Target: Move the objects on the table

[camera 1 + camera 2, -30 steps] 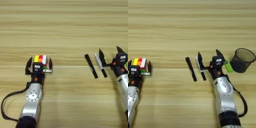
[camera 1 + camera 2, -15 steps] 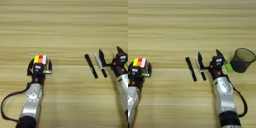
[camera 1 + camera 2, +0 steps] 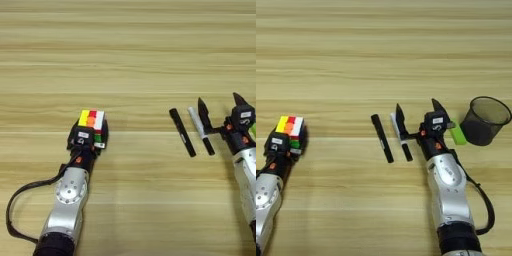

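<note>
Spanning both views, the light-wood tabletop (image 3: 128, 60) has plank grain running left to right.

Both arms come up from the near edge. Left gripper (image 3: 86, 134) sits toward the near-left part of the tabletop, right in front of the puzzle cube (image 3: 91, 122), on its near side. Its fingers are partly hidden by the wrist and the cube, but they're partway closed, clamped on the cube.

Right gripper (image 3: 417, 113) is toward the near-right, fingers (image 3: 400, 116) clearly apart and pointing at the far edge. One finger lies over the white pen (image 3: 400, 136); the other is off to the right of it, with nothing between them.

Black mesh cup (image 3: 484, 120) stands upright near the right edge, seen only in the right eye view. Cube shows a yellow, orange, red and white top, with green lower down.

Black marker (image 3: 182, 132) lies flat just left of the pen, roughly parallel and apart from it, both slanted with near ends further right. Pen's black cap is at its near end.

Small green block (image 3: 457, 134) lies between the right gripper and the cup.
</note>
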